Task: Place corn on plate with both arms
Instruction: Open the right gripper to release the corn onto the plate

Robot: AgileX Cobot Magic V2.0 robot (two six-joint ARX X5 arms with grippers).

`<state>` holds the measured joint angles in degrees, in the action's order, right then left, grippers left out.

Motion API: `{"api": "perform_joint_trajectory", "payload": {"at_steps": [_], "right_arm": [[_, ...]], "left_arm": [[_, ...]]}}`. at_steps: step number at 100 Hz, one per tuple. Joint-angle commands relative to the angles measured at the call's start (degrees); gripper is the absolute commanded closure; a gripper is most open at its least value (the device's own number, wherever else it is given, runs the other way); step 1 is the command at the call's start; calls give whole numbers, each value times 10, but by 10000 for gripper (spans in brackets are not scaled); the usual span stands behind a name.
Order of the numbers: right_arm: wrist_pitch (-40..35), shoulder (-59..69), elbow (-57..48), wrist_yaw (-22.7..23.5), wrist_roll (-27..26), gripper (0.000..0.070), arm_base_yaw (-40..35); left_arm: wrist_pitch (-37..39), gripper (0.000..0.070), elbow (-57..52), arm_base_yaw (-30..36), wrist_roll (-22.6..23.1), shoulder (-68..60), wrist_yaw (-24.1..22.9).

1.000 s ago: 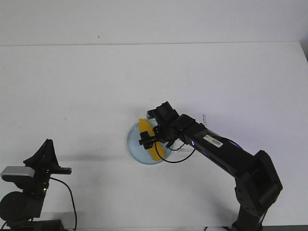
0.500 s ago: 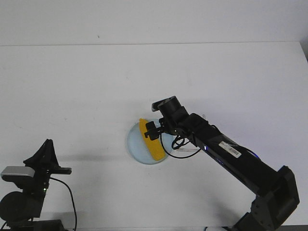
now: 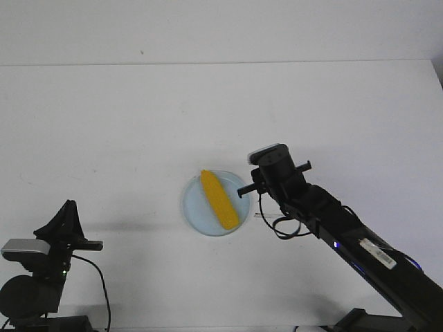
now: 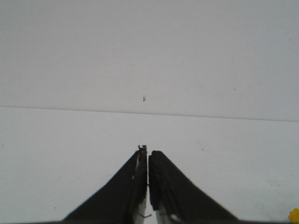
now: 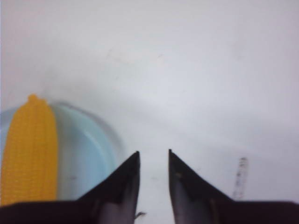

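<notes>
Lying across the plate [image 3: 194,211] near the middle of the worktop, a little toward the near edge: the corn [image 3: 219,200], long axis on a diagonal, tapered end toward the far-left corner and the blunt end reaching the plate's rim toward the near-right corner. Resting free, touched by nothing — task apparently done as to placement. Just beside the plate on its right side, the right gripper [image 3: 248,189], fingers parted with a narrow gap and nothing between them; in the right wrist view the fingertips [image 5: 133,163] over bare table, the corn [image 5: 30,149] off to one side and running roughly parallel to the fingers, plate rim [image 5: 110,144] between. Right arm stretched in a long diagonal from the near-right corner, wrist raised — far nearer the corn than the other. Left gripper [image 4: 148,156] parked by the near-left corner, well apart, fingers pressed together, possibly a hairline gap, hard to tell at this sharpness. Any next move likely just a retreat, clear of the plate rim.
</notes>
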<state>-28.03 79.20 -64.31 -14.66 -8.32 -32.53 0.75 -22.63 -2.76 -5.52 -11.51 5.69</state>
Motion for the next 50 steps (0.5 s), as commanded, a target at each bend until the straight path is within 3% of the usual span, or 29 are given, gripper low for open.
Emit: {"api": "perform_joint_trajectory", "payload": {"at_steps": [1, 24, 50], "right_arm": [[17, -18, 35, -2, 11, 665, 9], [30, -116, 145, 57, 13, 682, 90], [62, -228, 222, 56, 14, 684, 221]], "left_arm": [[6, 699, -6, 0, -3, 1, -2], [6, 699, -6, 0, -3, 1, -2], [6, 699, -6, 0, -3, 1, -2]]}}
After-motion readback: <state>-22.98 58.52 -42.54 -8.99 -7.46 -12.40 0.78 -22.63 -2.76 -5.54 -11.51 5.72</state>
